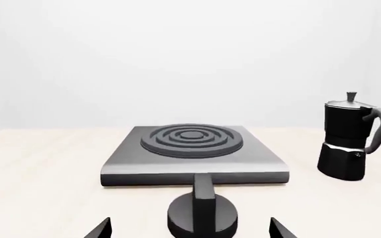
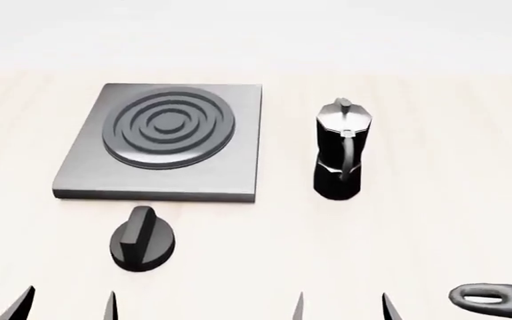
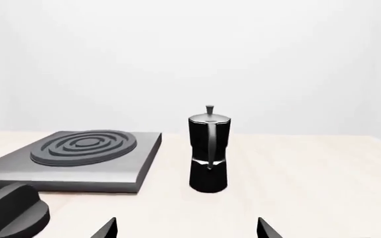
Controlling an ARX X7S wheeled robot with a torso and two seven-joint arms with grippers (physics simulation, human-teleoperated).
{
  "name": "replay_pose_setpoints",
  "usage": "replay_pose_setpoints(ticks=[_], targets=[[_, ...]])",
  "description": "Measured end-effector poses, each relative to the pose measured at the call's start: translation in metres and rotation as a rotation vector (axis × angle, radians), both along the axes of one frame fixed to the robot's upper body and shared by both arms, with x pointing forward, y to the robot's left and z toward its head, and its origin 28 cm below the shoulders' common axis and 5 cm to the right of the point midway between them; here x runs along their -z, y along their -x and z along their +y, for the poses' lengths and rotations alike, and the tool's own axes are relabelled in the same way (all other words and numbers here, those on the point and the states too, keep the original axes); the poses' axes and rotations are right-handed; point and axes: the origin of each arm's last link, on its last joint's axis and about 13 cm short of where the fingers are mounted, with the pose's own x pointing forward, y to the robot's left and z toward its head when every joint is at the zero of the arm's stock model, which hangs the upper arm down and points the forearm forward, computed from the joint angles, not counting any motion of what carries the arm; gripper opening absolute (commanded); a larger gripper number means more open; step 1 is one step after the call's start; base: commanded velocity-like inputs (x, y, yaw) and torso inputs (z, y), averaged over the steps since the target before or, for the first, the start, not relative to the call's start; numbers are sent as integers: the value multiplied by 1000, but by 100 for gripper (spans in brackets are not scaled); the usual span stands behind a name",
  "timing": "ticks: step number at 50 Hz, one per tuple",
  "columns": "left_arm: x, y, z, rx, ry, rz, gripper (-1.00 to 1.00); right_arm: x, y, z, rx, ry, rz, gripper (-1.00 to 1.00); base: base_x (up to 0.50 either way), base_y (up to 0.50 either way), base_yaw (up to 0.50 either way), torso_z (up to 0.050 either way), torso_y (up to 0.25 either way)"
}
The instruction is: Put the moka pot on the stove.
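On the pale wooden bench (image 2: 434,220), the moka pot (image 2: 340,151) stands upright just beside the right edge of the stove (image 2: 229,167), apart from it and not on the burner (image 2: 168,131). Its silvery lid and small knob are on top, and its slim handle faces the near edge of the bench. The stove lies flat toward the far left part of the bench, its ringed burner bare. A short black knob (image 2: 141,239) with a raised ridge sits near the stove's front edge (apart from the slab). At the near right edge a black pan handle (image 2: 496,296) pokes into the head view. Both the left gripper (image 2: 67,303) and the right gripper (image 2: 341,305) hover low at the near edge, fingers spread and grasping nothing.
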Motion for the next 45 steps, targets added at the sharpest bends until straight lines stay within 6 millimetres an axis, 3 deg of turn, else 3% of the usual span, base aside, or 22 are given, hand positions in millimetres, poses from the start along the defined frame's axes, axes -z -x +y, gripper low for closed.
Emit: replay_pose_setpoints(ticks=[45], targets=[[0, 0, 0, 2, -1, 0, 100, -1, 0, 0, -2, 5, -2, 100, 215, 17, 0, 0, 0]])
